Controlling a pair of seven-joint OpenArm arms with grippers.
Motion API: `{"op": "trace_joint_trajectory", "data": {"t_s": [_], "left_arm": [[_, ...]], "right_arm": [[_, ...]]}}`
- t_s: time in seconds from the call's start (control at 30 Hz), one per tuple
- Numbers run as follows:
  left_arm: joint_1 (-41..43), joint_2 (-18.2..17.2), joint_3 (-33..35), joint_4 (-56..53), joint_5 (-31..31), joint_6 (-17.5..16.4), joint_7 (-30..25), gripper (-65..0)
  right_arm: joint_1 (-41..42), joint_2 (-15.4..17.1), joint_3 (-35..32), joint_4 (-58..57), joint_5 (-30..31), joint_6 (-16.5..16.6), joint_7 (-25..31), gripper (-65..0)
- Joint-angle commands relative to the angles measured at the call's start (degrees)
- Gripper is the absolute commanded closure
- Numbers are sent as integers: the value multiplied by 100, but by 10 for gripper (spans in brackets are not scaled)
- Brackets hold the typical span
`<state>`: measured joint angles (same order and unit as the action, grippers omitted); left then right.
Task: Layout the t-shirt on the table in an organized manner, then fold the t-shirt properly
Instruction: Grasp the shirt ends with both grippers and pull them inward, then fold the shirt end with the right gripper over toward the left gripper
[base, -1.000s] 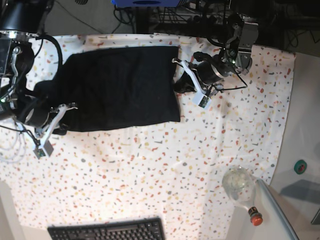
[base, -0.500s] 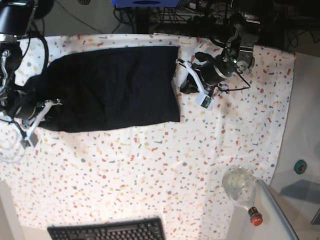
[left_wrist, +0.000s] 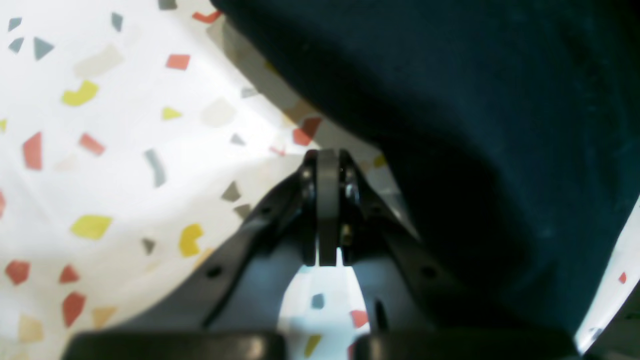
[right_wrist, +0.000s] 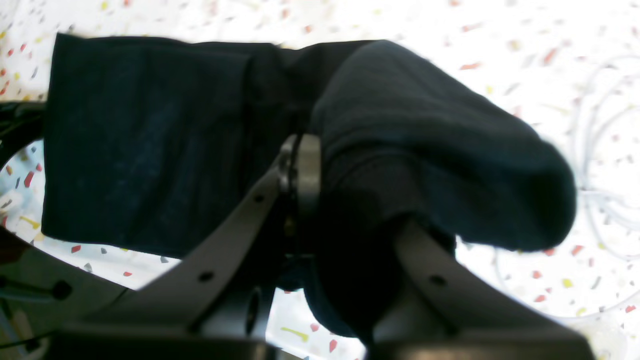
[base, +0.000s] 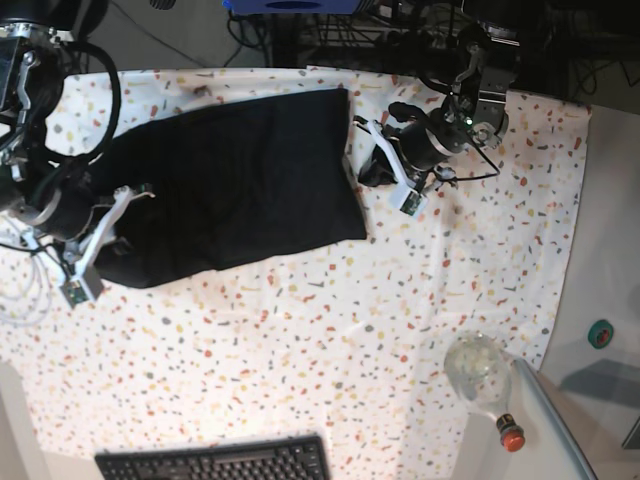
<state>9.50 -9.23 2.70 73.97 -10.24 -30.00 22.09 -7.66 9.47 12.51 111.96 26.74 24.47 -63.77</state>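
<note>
I count one t-shirt (base: 230, 185), black, and it is the only garment on my table (base: 330, 340), of which there is also just one. I have two arms out, so two grippers: my left gripper (base: 368, 170) and my right gripper (base: 110, 235). Near the front edge lies one keyboard (base: 215, 462). Off to the side I see one clear bottle (base: 485, 385) with a single red cap, and one small green roll (base: 600, 333) beyond it.

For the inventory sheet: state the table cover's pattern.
White, speckled with red, orange, yellow and grey flecks; the table shows best in the base view.
</note>
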Motion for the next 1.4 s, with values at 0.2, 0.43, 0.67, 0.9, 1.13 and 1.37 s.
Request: {"op": "trace_joint_trajectory", "data": {"t_s": [0.2,0.43,0.67,0.9,1.13,1.37], "left_arm": [[-66,-22,-2,79,-53,-46,-94,0],[-75,-4,-2,79,-71,-46,-94,0],[-75,-4,-2,79,-71,-46,-94,0],[-75,-4,-2,79,-71,-46,-94,0],[-66,-4,-2,79,-71,-46,-94,0],[-75,5,7,71,-71,-46,-94,0]], "right_arm": [[-82,-222,-1027,96,143,-262,491,0],[76,-249,-2126,-326,143,-772,816,0],[138,-354,-2864,-889,135,-851,1080,0],[454,-372,-3418,-1732,135,-860,1467,0],[419,-486,-3454,-1583,135,-860,1476,0],[454,-495,-3893,-1460,135,-1089,1467,0]]}}
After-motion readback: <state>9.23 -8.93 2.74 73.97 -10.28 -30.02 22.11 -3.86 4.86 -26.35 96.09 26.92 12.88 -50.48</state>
